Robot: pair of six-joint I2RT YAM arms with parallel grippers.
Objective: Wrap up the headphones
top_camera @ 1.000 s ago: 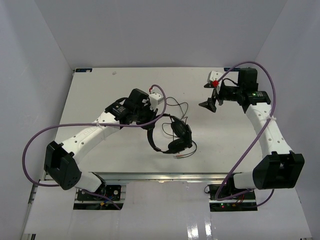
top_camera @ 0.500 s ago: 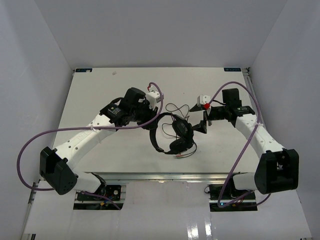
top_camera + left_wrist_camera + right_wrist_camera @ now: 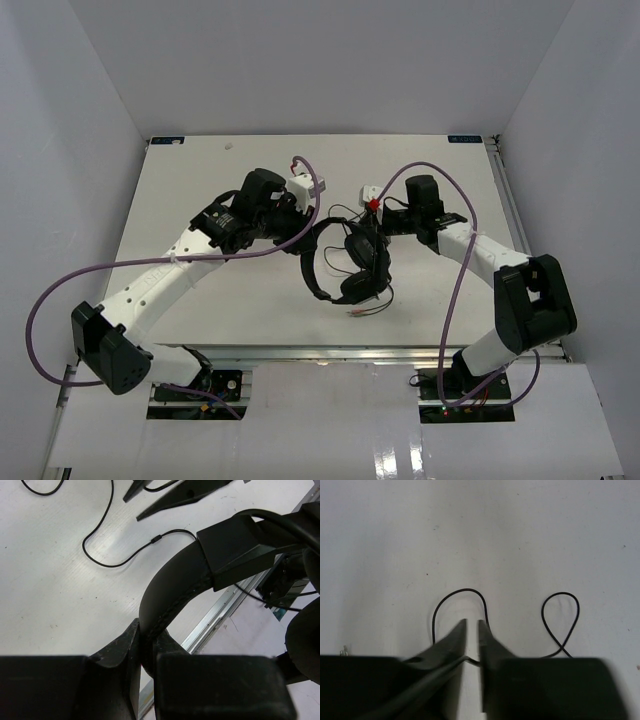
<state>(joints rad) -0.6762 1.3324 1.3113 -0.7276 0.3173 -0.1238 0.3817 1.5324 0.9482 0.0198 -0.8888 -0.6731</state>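
Observation:
The black headphones (image 3: 362, 262) are held up over mid-table with their headband (image 3: 170, 580) arching up to the left. My left gripper (image 3: 303, 225) is shut on that headband, which shows clamped between the jaws in the left wrist view (image 3: 146, 640). The thin black cord (image 3: 345, 212) loops on the table behind the earcups, and its reddish plugs (image 3: 365, 312) lie in front of them. My right gripper (image 3: 356, 218) is above those loops. In the right wrist view its jaws (image 3: 472, 622) are closed to a narrow slit with a strand of cord (image 3: 473, 660) across it. Another loop (image 3: 560, 615) lies to the right.
The white table (image 3: 200, 180) is walled on three sides. A metal rail (image 3: 220, 615) runs along its front edge. Purple arm cables (image 3: 455, 290) hang beside both arms. The right gripper's fingers (image 3: 175, 492) show at the top of the left wrist view.
My right arm has swung from the far right of the table leftward and down toward the cord behind the headphones, and its jaws have gone from wide open to shut. My left gripper still holds the headband.

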